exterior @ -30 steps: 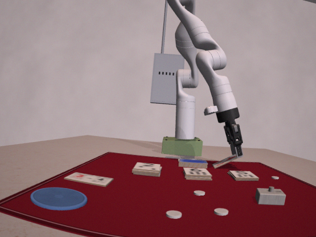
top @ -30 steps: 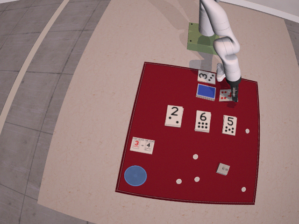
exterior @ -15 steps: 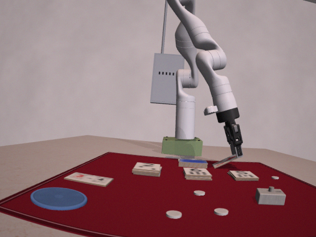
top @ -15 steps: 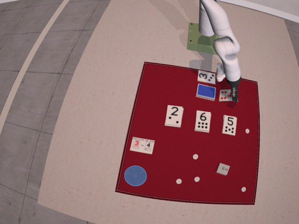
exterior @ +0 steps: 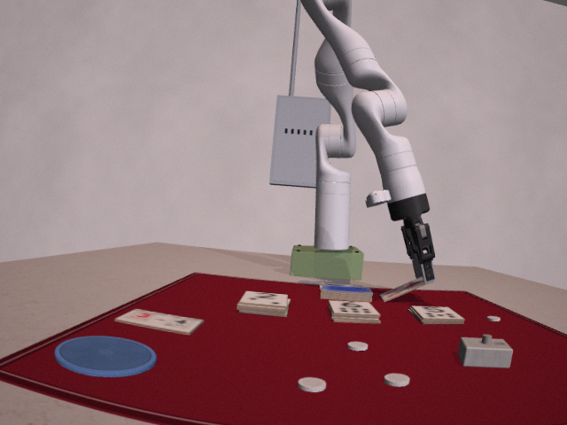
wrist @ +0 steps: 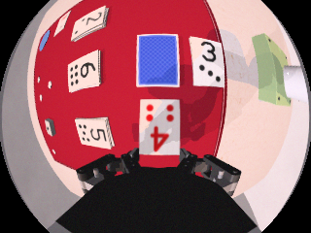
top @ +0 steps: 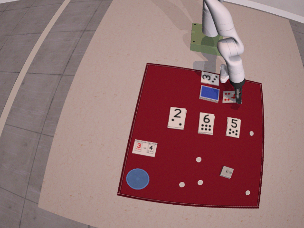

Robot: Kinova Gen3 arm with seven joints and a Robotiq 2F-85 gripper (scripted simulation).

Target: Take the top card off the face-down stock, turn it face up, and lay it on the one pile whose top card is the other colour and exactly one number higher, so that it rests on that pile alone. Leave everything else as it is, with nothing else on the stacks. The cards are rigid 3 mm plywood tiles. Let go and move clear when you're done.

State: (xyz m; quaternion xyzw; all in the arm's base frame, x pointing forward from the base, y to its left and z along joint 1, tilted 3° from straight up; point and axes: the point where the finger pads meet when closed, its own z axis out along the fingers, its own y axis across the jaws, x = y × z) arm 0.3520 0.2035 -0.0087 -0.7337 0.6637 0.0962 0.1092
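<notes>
Face-up red four (top: 229,96), tilted, gripped

On the mat (top: 171,171) lie a blue disc (top: 137,178), white chips (top: 198,159), a knobbed block (top: 226,171), and a hint card (top: 144,147).
</notes>
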